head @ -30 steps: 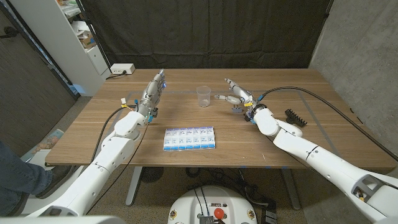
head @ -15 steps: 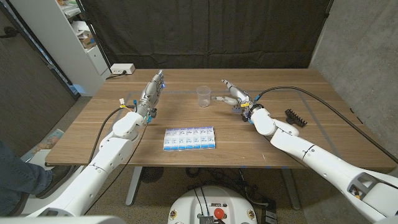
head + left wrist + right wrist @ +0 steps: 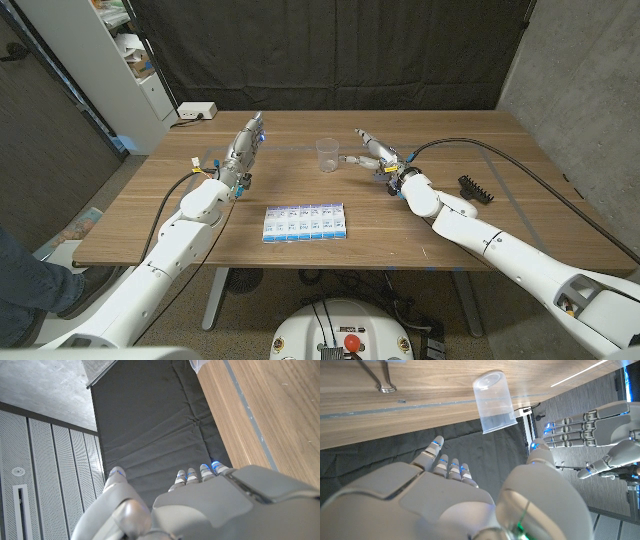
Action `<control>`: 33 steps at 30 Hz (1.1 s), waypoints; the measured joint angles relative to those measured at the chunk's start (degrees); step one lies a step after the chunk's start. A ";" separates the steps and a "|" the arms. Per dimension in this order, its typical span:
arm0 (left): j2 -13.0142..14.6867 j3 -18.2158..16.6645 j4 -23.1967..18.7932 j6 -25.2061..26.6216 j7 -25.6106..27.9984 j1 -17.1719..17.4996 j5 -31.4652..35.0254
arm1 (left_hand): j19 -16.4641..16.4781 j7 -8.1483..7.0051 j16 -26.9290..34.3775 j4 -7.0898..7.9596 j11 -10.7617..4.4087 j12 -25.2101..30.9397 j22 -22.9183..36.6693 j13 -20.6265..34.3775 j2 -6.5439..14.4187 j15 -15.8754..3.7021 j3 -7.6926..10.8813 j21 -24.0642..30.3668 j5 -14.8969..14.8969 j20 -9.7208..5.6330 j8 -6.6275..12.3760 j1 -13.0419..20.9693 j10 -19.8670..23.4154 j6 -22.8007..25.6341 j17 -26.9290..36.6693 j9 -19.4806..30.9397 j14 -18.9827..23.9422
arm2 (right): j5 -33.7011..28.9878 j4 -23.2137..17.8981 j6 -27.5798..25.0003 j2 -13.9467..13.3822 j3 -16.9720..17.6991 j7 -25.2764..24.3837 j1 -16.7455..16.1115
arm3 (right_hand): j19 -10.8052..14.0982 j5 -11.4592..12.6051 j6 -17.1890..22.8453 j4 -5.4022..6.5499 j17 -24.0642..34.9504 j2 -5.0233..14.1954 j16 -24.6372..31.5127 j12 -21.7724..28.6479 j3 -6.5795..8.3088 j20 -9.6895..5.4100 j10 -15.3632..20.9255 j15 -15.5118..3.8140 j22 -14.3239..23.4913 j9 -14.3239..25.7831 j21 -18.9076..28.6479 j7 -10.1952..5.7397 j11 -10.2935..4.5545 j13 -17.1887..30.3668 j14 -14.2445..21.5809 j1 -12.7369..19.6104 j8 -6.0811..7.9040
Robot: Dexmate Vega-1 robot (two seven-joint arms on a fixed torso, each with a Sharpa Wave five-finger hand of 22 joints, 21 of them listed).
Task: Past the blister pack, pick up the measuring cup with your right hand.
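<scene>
From the head view, the measuring cup [image 3: 327, 154] stands upper centre on the worktop [image 3: 520, 170], beyond the blister pack [image 3: 305, 223]. The right hand [image 3: 370, 153] spreads wide beside the cup, holding nothing; the right wrist view shows the cup's hollow inside. The left hand [image 3: 246, 147] is outstretched, fingers straight.

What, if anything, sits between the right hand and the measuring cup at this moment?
Nothing visible. The right hand is open beside the measuring cup, with only bare table between them. The blister pack lies nearer the robot, off that line.
</scene>
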 measured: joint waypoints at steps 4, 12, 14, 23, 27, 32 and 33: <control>0.10 0.06 -0.11 0.31 0.16 -0.04 0.11 | 0.00 0.00 0.00 0.17 0.00 0.00 0.00 0.00 0.00 0.00 -0.17 0.00 0.00 0.00 0.00 0.00 0.00 0.00 0.00 0.00 0.00 | -0.02 0.77 0.04 0.34 -0.22 0.01 0.40 | 0.00 0.00 0.00 -0.11 0.00 0.00 0.15 0.00 -0.10 0.00 0.00 0.00 0.00 0.00 0.00 0.00 0.00 0.22 0.00 0.00 0.00; 0.27 0.09 -0.41 0.72 0.48 -0.10 0.29 | 0.00 0.00 0.00 0.24 -0.20 0.00 0.00 0.00 0.00 0.00 -0.24 0.00 0.00 0.00 0.00 0.00 0.21 0.00 0.00 0.00 0.00 | -0.02 2.84 0.68 1.35 -0.89 0.09 1.54 | 0.00 0.42 0.00 -0.24 0.00 0.00 0.22 0.00 -0.24 0.00 0.00 0.00 0.00 0.00 0.00 0.00 0.00 0.31 0.00 0.00 0.00; 0.33 0.09 -0.48 0.75 0.52 -0.16 0.30 | 0.00 0.00 0.00 0.23 -0.20 0.00 0.00 0.00 0.00 0.00 -0.24 0.00 0.00 0.00 0.00 0.00 0.21 0.00 0.00 0.00 0.00 | 0.03 3.30 1.00 1.57 -1.03 0.13 1.78 | 0.00 0.42 0.00 -0.24 0.00 0.00 0.22 0.00 -0.24 0.00 0.00 0.00 0.00 0.00 0.00 0.00 0.00 0.31 0.00 0.00 0.00; 0.38 0.09 -0.49 0.81 0.59 -0.47 0.37 | 0.00 0.00 0.00 0.13 -0.20 0.00 0.00 0.00 0.24 0.00 -0.34 0.00 0.00 0.00 0.00 0.25 0.21 0.00 0.00 0.00 0.00 | 0.10 5.17 1.59 2.50 -1.62 0.13 2.81 | -0.22 0.64 0.00 -0.01 -0.01 -0.32 0.22 0.00 -0.47 0.21 0.00 0.00 0.00 0.00 0.00 0.00 0.00 0.30 0.00 0.32 0.00; 0.38 0.11 -0.24 0.84 0.59 -0.73 0.39 | 0.00 0.00 0.00 0.05 -0.20 0.00 0.00 0.00 0.30 0.00 -0.42 0.00 0.00 0.00 0.00 0.30 0.21 0.00 0.00 0.00 0.00 | 0.13 5.67 1.59 2.76 -1.74 -0.05 3.07 | -0.21 0.64 0.00 -0.01 -0.01 -0.32 0.22 0.00 -0.47 0.21 0.00 0.00 0.00 0.00 0.00 0.00 0.00 0.30 0.00 0.32 0.00; 0.28 0.17 0.14 0.88 0.59 -1.04 0.41 | 0.00 0.00 0.00 0.05 -0.20 0.00 0.00 0.00 0.30 0.00 -0.42 0.05 0.00 0.00 0.00 0.30 0.21 0.00 0.00 0.00 0.00 | 0.26 6.14 1.60 3.05 -1.86 -0.29 3.32 | -0.21 0.64 0.00 -0.01 -0.01 -0.32 0.22 0.00 -0.47 0.21 0.31 0.00 0.00 0.00 0.00 0.00 -0.31 0.30 0.00 0.32 0.00; 0.26 0.18 0.21 0.89 0.52 -1.10 0.43 | 0.00 0.00 -0.01 0.05 -0.20 0.00 0.00 0.00 0.30 0.00 -0.42 0.23 0.00 0.00 0.00 0.30 0.21 0.00 0.00 0.00 0.00 | 0.30 6.80 1.63 3.43 -2.09 -0.30 3.70 | -0.21 0.64 0.00 -0.01 -0.01 -0.32 0.22 0.00 -0.47 0.21 0.31 0.00 0.00 0.00 0.00 0.00 -0.31 0.30 0.00 0.32 0.00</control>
